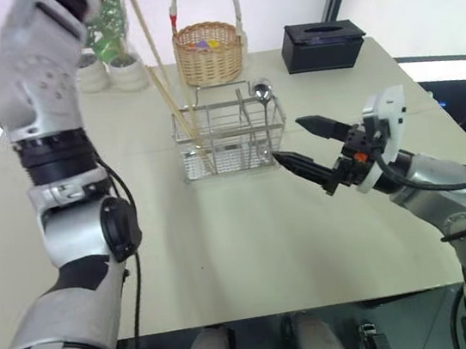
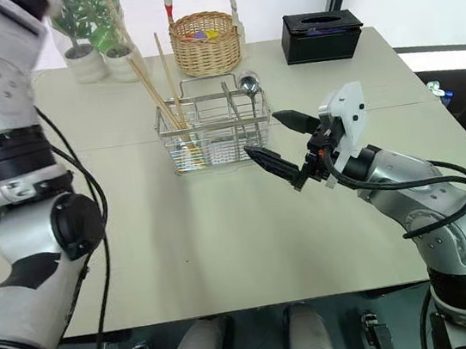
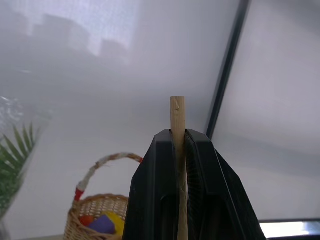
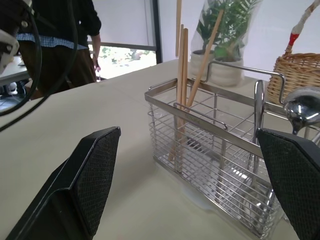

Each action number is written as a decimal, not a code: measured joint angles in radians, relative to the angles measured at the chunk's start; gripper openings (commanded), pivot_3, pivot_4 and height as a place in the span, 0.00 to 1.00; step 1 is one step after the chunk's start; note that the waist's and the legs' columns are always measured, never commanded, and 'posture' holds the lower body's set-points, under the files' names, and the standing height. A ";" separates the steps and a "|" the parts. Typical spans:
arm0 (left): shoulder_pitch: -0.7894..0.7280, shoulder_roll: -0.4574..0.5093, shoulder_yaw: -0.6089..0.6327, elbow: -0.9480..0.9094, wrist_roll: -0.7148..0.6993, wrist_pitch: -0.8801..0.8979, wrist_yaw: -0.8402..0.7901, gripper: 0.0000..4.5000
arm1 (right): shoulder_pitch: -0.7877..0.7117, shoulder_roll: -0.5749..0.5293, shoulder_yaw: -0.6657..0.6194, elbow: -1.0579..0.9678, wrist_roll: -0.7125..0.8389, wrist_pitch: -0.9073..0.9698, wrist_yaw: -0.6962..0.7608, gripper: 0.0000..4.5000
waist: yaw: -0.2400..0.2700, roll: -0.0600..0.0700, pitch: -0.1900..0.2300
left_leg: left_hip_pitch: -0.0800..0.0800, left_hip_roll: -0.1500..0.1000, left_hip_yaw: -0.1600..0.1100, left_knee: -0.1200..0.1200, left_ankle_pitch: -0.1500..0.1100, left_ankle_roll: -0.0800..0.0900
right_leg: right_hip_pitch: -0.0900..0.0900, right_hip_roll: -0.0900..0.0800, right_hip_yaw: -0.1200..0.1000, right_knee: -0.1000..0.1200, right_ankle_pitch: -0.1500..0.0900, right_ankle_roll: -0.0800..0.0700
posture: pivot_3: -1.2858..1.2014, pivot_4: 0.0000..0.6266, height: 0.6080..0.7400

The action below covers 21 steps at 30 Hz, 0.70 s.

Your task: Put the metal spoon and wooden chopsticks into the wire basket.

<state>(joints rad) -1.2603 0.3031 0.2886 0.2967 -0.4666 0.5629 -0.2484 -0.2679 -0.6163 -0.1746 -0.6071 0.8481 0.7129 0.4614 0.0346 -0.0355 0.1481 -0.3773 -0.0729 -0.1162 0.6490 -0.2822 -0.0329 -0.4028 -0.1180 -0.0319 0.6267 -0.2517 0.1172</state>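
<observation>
Above wire basket (image 1: pixel 228 136): left gripper (image 3: pixel 178 145) pinches one wooden chopstick (image 1: pixel 144 31); others plus metal spoon (image 1: pixel 262 92) already inside. Right gripper (image 1: pixel 306 149) spread, idle. Next: lower tip into compartment, release.

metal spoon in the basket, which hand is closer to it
Right. The right hand hovers open just beside the metal spoon at the wire basket. The left hand, shut on a wooden chopstick, is raised high above the basket's far side.

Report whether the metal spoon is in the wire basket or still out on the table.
In. The metal spoon stands upright in the wire basket's right-hand compartment, bowl up above the rim, handle down inside the grid.
</observation>
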 measured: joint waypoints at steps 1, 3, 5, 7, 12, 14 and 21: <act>0.011 -0.007 -0.011 -0.004 0.002 -0.001 -0.004 0.01 | 0.003 0.001 0.000 0.000 0.000 0.000 -0.003 1.00 | 0.000 0.000 0.000 | 0.000 0.000 0.000 0.000 0.000 0.000 | 0.000 0.000 0.000 0.000 0.000 0.000 | 0.52 0.24 0.42; 0.048 -0.024 -0.039 -0.011 0.013 -0.006 -0.007 0.01 | 0.011 0.002 0.000 -0.001 -0.001 -0.001 -0.010 1.00 | 0.000 0.000 0.000 | 0.000 0.000 0.000 0.000 0.000 0.000 | 0.000 0.000 0.000 0.000 0.000 0.000 | 0.52 0.24 0.42; 0.091 -0.043 -0.069 -0.016 0.037 -0.027 -0.007 0.01 | 0.017 0.007 -0.001 -0.004 -0.001 -0.002 -0.019 1.00 | 0.002 0.000 0.000 | 0.000 0.000 0.000 0.000 0.000 0.000 | 0.000 0.000 0.000 0.000 0.000 0.000 | 0.52 0.24 0.42; 0.132 -0.061 -0.100 -0.016 0.063 -0.049 -0.008 0.01 | 0.020 0.008 -0.003 -0.009 -0.001 -0.003 -0.024 1.00 | 0.003 0.000 0.000 | 0.000 0.000 0.000 0.000 0.000 0.000 | 0.000 0.000 0.000 0.000 0.000 0.000 | 0.52 0.24 0.42; 0.229 -0.095 -0.137 -0.007 0.118 -0.115 -0.004 0.36 | 0.025 0.008 -0.017 -0.019 0.000 -0.004 -0.031 1.00 | 0.004 0.000 0.000 | 0.000 0.000 0.000 0.000 0.000 0.001 | 0.000 0.000 0.000 -0.001 0.000 0.000 | 0.52 0.24 0.42; 0.258 -0.109 -0.137 -0.007 0.122 -0.124 0.000 0.55 | 0.025 0.008 -0.022 -0.019 0.000 -0.004 -0.035 1.00 | 0.004 0.000 0.000 | 0.000 0.000 0.000 0.000 0.000 0.001 | 0.000 0.000 0.000 -0.001 0.000 0.000 | 0.52 0.24 0.42; 0.299 -0.128 -0.106 -0.062 0.107 -0.135 0.041 1.00 | 0.024 0.008 -0.024 -0.018 0.000 -0.004 -0.035 1.00 | 0.004 0.000 0.000 | 0.000 0.000 0.000 0.000 0.000 0.001 | 0.000 0.000 0.000 -0.001 0.000 0.000 | 0.52 0.24 0.42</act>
<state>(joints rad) -0.9613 0.1750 0.1824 0.2351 -0.3595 0.4274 -0.2077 -0.2438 -0.6086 -0.1986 -0.6249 0.8476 0.7091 0.4262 0.0382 -0.0352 0.1481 -0.3777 -0.0731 -0.1160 0.6490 -0.2825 -0.0321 -0.4025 -0.1182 -0.0316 0.6259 -0.2517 0.1170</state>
